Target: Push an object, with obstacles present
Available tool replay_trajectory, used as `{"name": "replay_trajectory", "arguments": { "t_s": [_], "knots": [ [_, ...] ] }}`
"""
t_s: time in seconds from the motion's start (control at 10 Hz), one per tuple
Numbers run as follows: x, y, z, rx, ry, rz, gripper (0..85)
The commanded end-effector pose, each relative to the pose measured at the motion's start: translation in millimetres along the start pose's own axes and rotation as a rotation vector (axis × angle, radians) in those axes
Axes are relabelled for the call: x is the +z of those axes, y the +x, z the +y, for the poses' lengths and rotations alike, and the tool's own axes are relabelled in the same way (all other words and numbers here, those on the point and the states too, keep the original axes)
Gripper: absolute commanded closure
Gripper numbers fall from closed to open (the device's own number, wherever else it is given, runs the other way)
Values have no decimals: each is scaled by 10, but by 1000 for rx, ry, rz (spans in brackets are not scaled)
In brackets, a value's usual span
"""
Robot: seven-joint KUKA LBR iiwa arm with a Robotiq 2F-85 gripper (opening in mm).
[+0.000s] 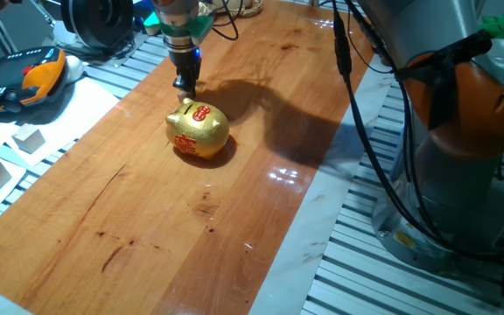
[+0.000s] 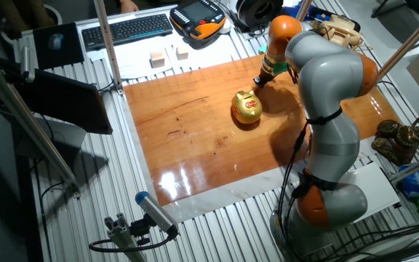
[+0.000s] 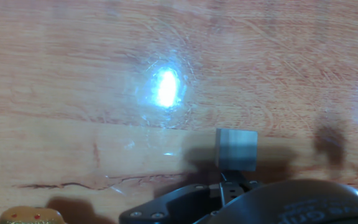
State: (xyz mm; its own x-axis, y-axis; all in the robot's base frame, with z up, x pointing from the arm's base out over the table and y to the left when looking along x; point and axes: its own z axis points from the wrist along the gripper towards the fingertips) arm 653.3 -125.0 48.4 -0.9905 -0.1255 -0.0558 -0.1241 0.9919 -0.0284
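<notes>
Gripper (image 1: 185, 87) with narrow-set fingers behind small tan wooden cube (image 3: 235, 149); push straight, skirting shiny gold piggy bank (image 1: 198, 129)

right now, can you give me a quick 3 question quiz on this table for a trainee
1. True or false: the tool stands right beside the gold piggy bank.
2. In the hand view, what lies just ahead of the tool? A) small wooden cube B) keyboard C) cable
3. Fill in: the piggy bank's markings are ____.

Key: 1 true; 2 A; 3 red
</notes>
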Motion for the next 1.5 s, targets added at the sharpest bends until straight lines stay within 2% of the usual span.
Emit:
{"name": "replay_trajectory", "arguments": {
  "t_s": [0.0, 0.1, 0.2, 0.5, 0.9, 1.2, 1.4],
  "knots": [
    [-1, 4, -4, -3, -3, 3, 850],
    [-1, 4, -4, -4, -15, 6, 850],
    [-1, 4, -4, 2, -17, -2, 850],
    [-1, 4, -4, 12, 7, -44, 850],
    [-1, 4, -4, 24, 32, -39, 850],
    [-1, 4, -4, 23, 43, -38, 850],
    [-1, 4, -4, 26, 39, -37, 850]
  ]
}}
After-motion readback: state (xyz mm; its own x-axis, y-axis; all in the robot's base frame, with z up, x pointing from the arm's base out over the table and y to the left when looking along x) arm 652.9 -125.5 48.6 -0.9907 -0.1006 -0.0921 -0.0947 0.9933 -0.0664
